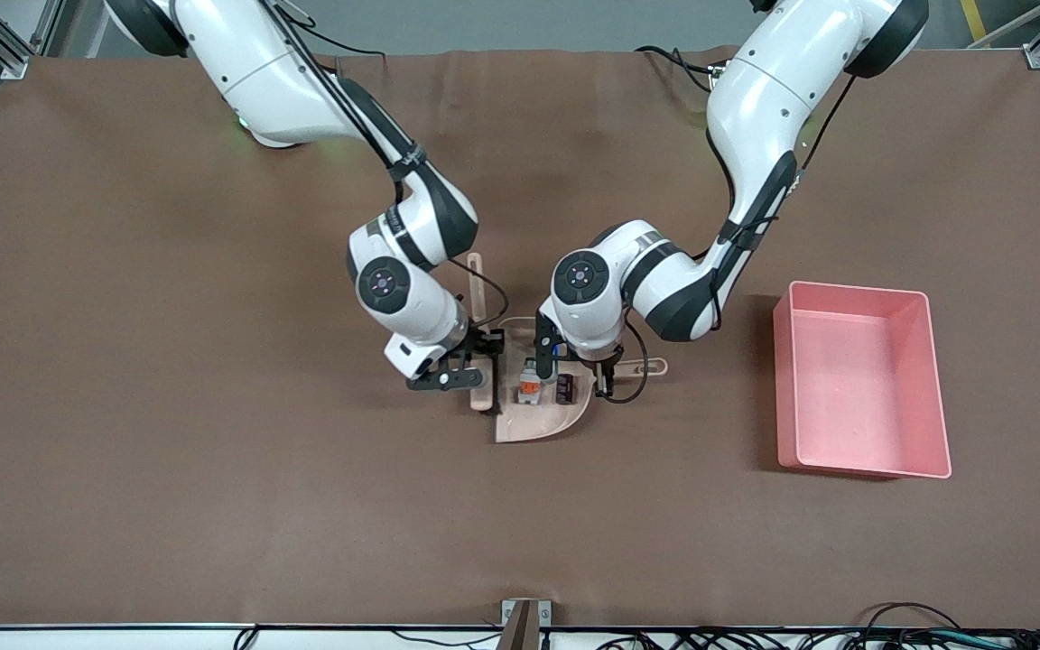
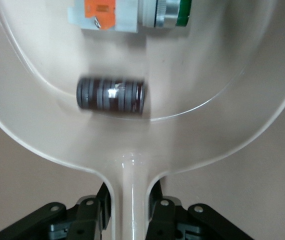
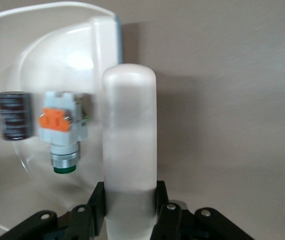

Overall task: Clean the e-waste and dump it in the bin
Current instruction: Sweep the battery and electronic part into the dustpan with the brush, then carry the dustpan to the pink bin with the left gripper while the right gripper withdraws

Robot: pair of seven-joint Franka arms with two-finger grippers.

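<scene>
The beige dustpan [image 1: 533,420] lies at the middle of the table. Both e-waste parts sit in it: the white-grey piece with an orange mark [image 1: 530,385] and the small dark block [image 1: 565,387]. My left gripper [image 1: 608,377] is shut on the dustpan's handle [image 2: 131,200]. The left wrist view shows the dark block [image 2: 111,96] and the white-grey piece [image 2: 102,12] in the pan. My right gripper [image 1: 473,368] is shut on a beige brush [image 3: 129,150], which stands against the pan's edge toward the right arm's end. The pink bin [image 1: 786,388] stands empty toward the left arm's end.
The brush's long handle [image 1: 476,280] sticks out toward the robots' bases. A small metal bracket [image 1: 525,621] sits at the table edge nearest the front camera. The brown tabletop [image 1: 213,451] spreads wide on all sides.
</scene>
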